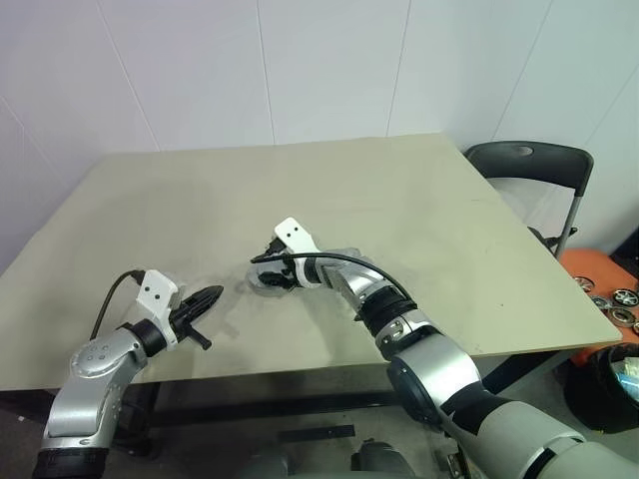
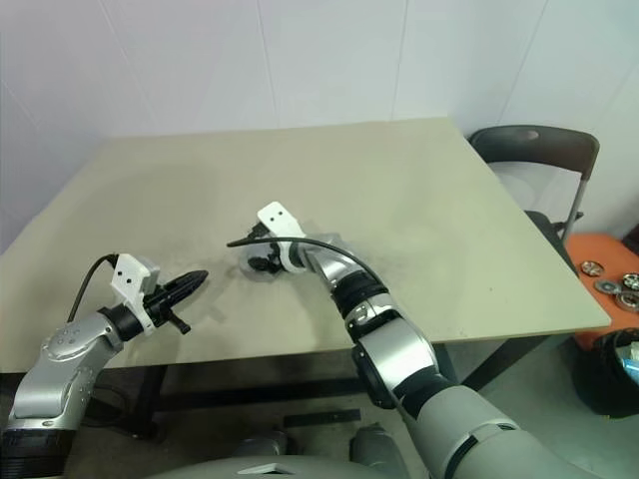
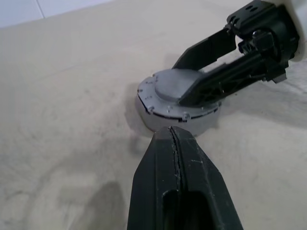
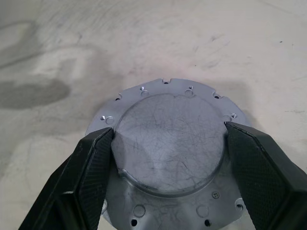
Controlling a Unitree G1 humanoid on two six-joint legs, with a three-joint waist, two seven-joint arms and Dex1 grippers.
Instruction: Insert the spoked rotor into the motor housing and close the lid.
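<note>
On the tan table [image 1: 399, 200] stands the motor housing [image 3: 178, 123], a short silvery cylinder. The lid [image 4: 168, 153], a flat silver disc with small rim holes and a raised round centre, lies on top of it. My right gripper [image 4: 169, 133] reaches down from the right and is shut on the lid's raised centre, one finger on each side. My left gripper [image 1: 210, 299] is shut with nothing in it and points at the housing from a short way off to its left. The spoked rotor is hidden.
A black folding chair [image 1: 529, 165] stands beyond the table's right edge. On the floor at the right, an orange tray [image 1: 599, 284] holds several wheel-like parts. The table's front edge runs just below both grippers.
</note>
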